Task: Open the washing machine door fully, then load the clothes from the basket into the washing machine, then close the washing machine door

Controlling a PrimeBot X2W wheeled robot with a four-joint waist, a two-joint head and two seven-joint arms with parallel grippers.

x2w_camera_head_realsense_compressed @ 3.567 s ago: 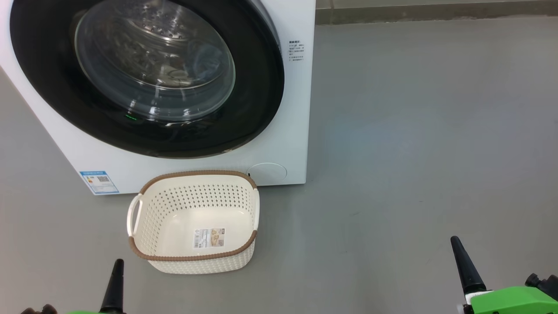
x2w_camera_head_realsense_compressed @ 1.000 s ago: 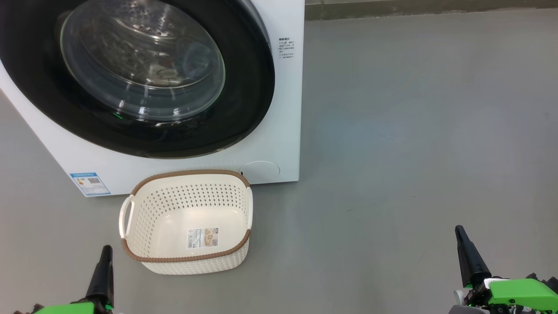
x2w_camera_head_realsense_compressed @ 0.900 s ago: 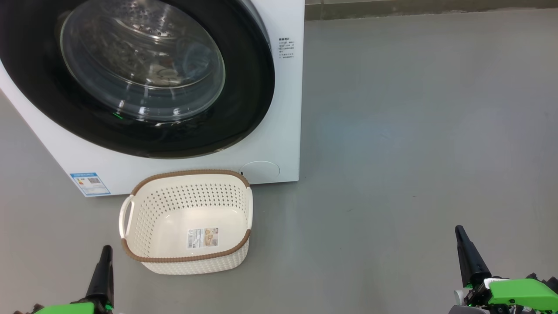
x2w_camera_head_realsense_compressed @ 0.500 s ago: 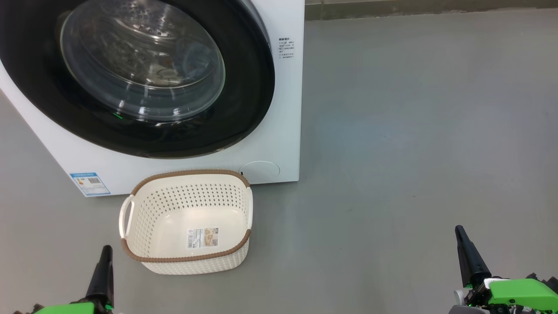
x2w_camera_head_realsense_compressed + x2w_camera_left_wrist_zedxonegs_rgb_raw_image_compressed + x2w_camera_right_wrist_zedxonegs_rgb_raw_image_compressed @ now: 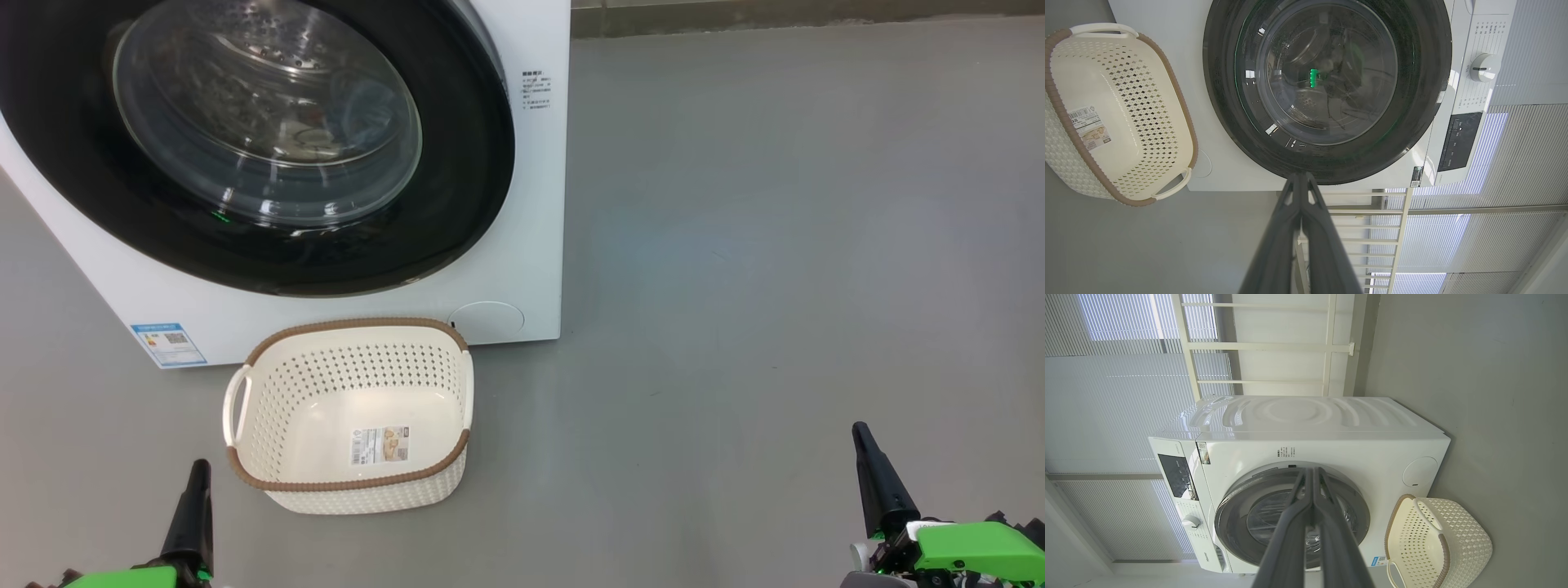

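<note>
The washing machine (image 5: 526,212) stands at the upper left, and the washing machine door (image 5: 461,171) lies shut against its front. Through the glass I see bluish clothes (image 5: 369,113) inside the drum. The basket (image 5: 351,483) sits on the floor just in front of the machine, empty but for its label. My left gripper (image 5: 198,469) is low on the left, shut and holding nothing, a little left of the basket. Far to the right my right gripper (image 5: 859,433) is also shut and empty. Both wrist views show the fingers pressed together at the left gripper (image 5: 1300,179) and the right gripper (image 5: 1310,473).
Grey floor (image 5: 775,286) stretches to the right of the machine up to a skirting strip (image 5: 775,20). The machine's dial (image 5: 1484,67) and dark panel are on its upper front. A white railing (image 5: 1372,228) and window blinds stand behind it.
Over the last second nothing has moved. Since the oldest frame the head camera has shifted slightly, so the whole picture sits a little further left.
</note>
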